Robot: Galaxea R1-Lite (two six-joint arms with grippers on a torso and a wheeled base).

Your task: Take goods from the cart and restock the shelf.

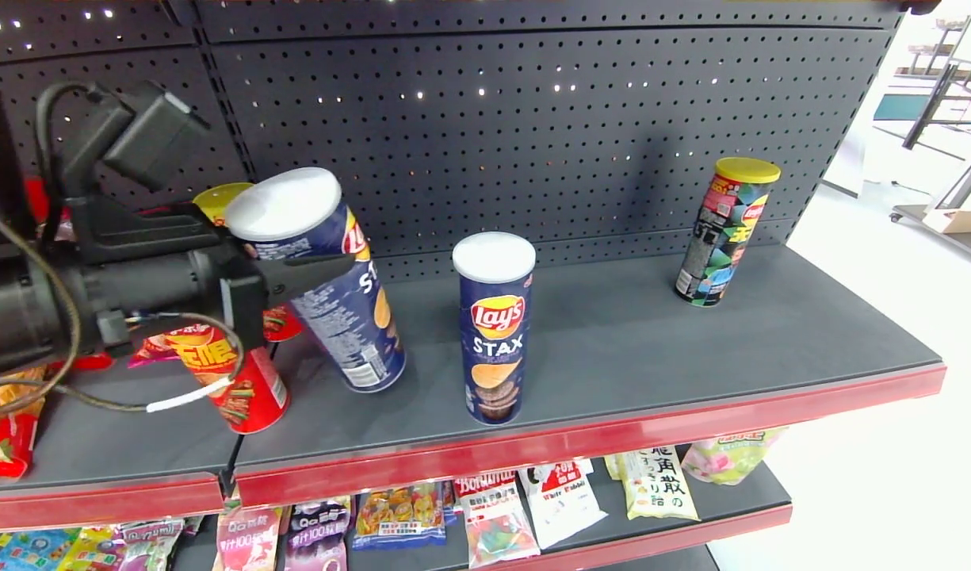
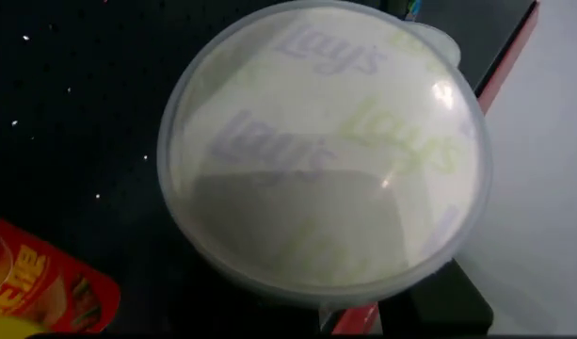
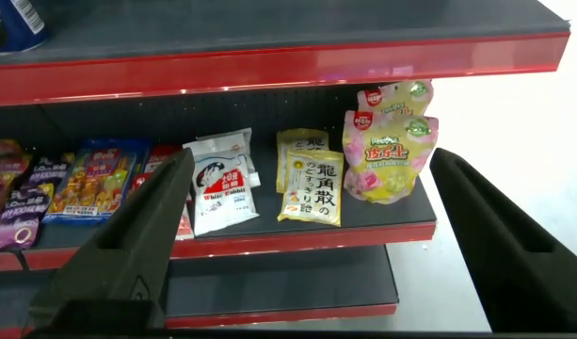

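Left gripper (image 1: 295, 266) is clamped on the tilted blue can (image 1: 358, 333) just under its white lid (image 2: 321, 155), at the left of the upper shelf (image 1: 691, 349). The can leans with its top to the left and far side and its base toward the near right; whether the base edge touches the shelf I cannot tell. Just left of it stands a red can (image 1: 243, 388), upright, with a yellow-lidded can (image 1: 215, 200) behind.

To do this placement well, I judge the wrist should rotate the can upright first, then lower it until the base sits flat, and only then let go. A release at this tilt would likely tip it onto the red can. The upright blue can (image 1: 495, 333) to the right gives a good line to match, with room between. The multicoloured can (image 1: 724, 234) stands well apart at the far right.

The right gripper (image 3: 312, 165) hangs spread wide before the lower shelf's snack bags (image 3: 312, 188), holding nothing.
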